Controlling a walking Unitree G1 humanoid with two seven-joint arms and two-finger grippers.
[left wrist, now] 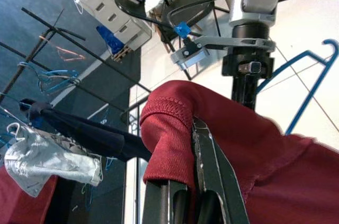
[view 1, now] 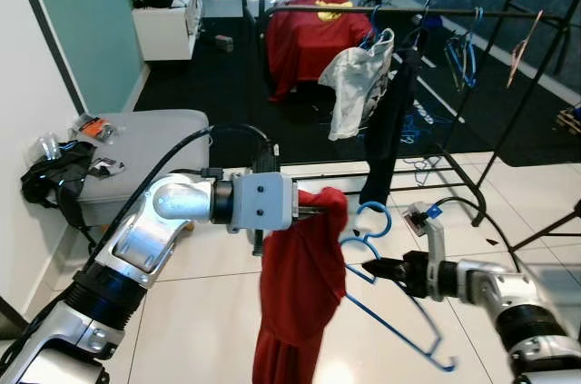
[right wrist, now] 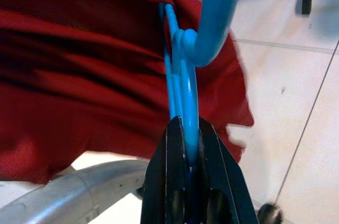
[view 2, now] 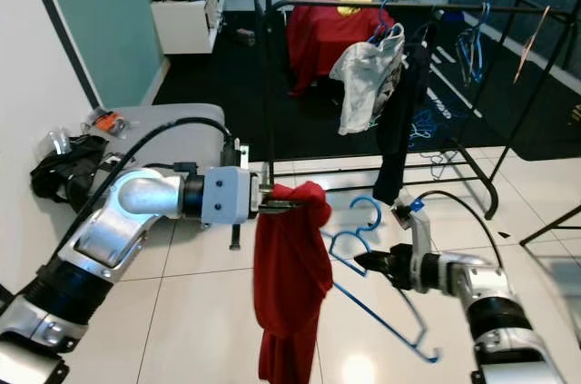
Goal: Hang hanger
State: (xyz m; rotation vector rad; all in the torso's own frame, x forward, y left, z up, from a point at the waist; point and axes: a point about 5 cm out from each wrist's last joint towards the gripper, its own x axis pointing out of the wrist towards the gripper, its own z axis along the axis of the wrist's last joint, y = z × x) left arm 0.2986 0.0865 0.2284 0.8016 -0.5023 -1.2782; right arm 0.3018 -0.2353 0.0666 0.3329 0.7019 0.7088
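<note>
Right gripper (view 1: 370, 268) is reaching in from the near right, its fingers (right wrist: 183, 181) pinching the blue hanger (view 1: 399, 307) just below its hook. The hanger is being held in the air above the white tiled floor (view 1: 209, 311), tilted, its lower bar slanting down toward the near right. Left gripper (view 2: 277, 205) is extending from the near left, its fingers (left wrist: 212, 176) pinching the top edge of a red garment (view 1: 300, 293). The garment is hanging down from that grip, touching the hanger's left side. Farther off, a black clothes rack (view 1: 427, 12) is carrying a dark garment (view 1: 390, 121), a white garment (view 1: 356, 80) and blue hangers (view 1: 463, 57). At far left, a grey seat (view 1: 145, 143) is standing by the wall
</note>
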